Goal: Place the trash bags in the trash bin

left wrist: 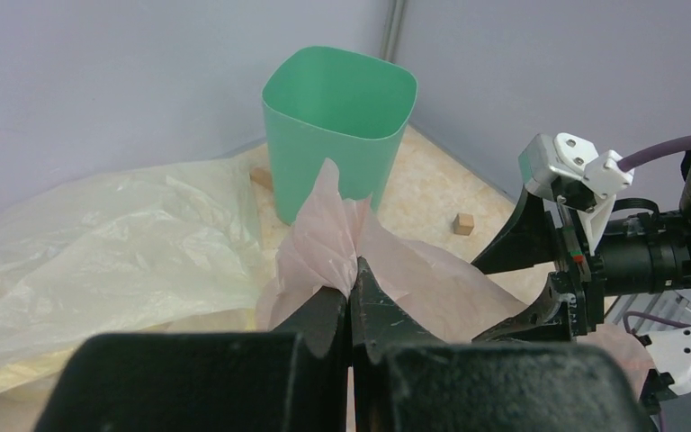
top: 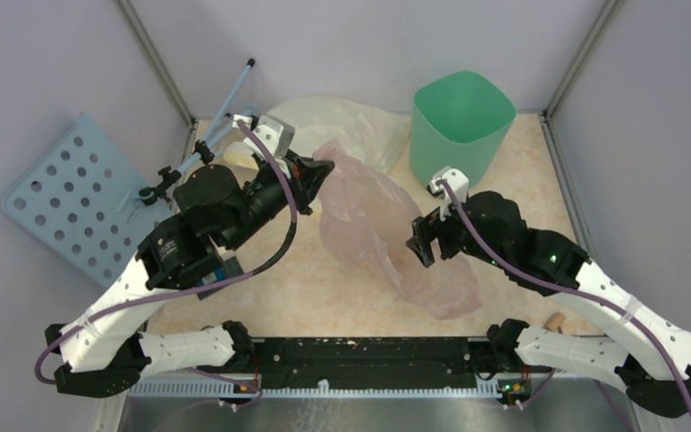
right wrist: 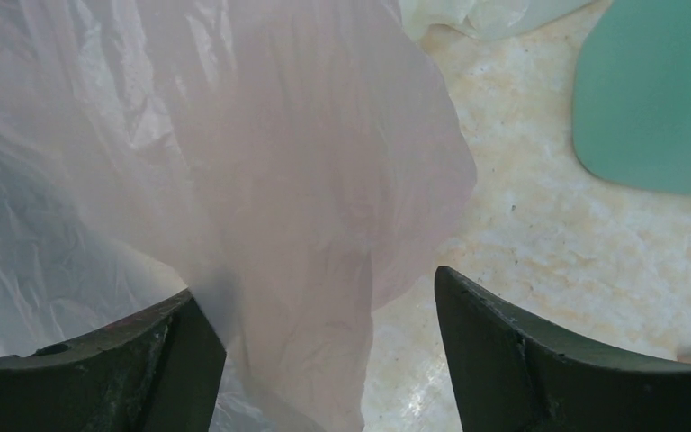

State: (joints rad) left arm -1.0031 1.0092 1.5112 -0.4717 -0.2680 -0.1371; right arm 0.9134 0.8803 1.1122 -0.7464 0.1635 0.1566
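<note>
The pale-pink translucent trash bag [top: 373, 225] hangs over the middle of the table. My left gripper [top: 322, 171] is shut on the bag's upper corner [left wrist: 333, 229] and holds it raised. My right gripper [top: 417, 243] is open at the bag's right side; a fold of the bag [right wrist: 306, 225] hangs between its spread fingers [right wrist: 504, 351]. The mint-green trash bin [top: 461, 126] stands upright at the back right, also seen in the left wrist view [left wrist: 337, 130] and the right wrist view [right wrist: 657, 99].
A larger pale-yellow bag [top: 342, 121] lies at the back, behind the pink one [left wrist: 99, 243]. A blue perforated board [top: 76, 198] and a rod stand [top: 225, 108] sit at the left. Small wooden blocks [left wrist: 463, 223] lie near the bin.
</note>
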